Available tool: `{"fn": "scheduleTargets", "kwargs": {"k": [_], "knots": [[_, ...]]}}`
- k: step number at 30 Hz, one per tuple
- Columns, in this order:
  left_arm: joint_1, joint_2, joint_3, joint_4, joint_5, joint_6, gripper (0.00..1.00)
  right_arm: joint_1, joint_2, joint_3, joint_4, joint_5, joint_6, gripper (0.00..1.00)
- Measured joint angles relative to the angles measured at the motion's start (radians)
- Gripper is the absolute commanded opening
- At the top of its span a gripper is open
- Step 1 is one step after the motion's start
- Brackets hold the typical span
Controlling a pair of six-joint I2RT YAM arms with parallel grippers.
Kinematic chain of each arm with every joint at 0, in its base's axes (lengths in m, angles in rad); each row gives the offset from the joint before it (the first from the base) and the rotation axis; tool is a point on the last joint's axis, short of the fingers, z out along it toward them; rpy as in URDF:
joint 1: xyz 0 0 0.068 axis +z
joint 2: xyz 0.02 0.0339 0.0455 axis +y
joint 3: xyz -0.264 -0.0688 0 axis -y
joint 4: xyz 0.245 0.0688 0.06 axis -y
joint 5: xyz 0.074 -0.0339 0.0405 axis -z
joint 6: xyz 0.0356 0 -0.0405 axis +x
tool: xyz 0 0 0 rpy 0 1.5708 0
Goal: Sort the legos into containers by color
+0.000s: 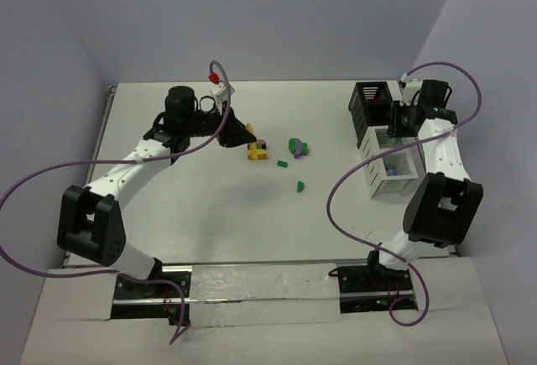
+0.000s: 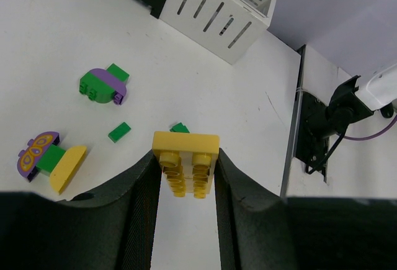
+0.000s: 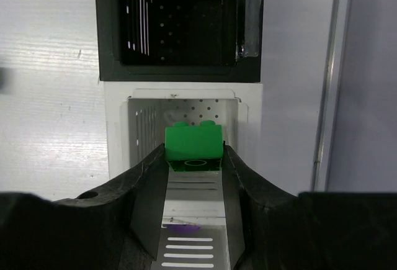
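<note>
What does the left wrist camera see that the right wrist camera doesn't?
Only the left wrist view: the left gripper pinching a yellow lego, with loose legos in green, purple and yellow lying on the table. Only the right wrist view: the right gripper holding a green lego above a white compartment, with the black container beyond it. Both: a gripper shut on one lego, and the white containers.
</note>
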Motion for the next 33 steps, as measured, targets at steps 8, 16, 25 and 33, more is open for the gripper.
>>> {"fn": "scheduleTargets", "kwargs": {"k": [8,16,25,33], "knots": [[0.0,0.014,0.01,0.028,-0.001,-0.037,0.0,0.0,0.014,-0.003,0.017,0.005,0.018,0.82],[0.01,0.014,0.01,0.095,0.005,-0.146,0.0,0.01,-0.006,0.01,-0.029,-0.072,0.042,0.86],[0.043,0.014,-0.028,0.289,-0.004,-0.466,0.0,0.373,-0.194,0.115,-0.059,-0.296,0.099,0.83],[0.075,0.017,-0.172,0.557,-0.027,-0.885,0.0,0.694,-0.191,0.145,-0.001,-0.354,0.19,0.8]]}}
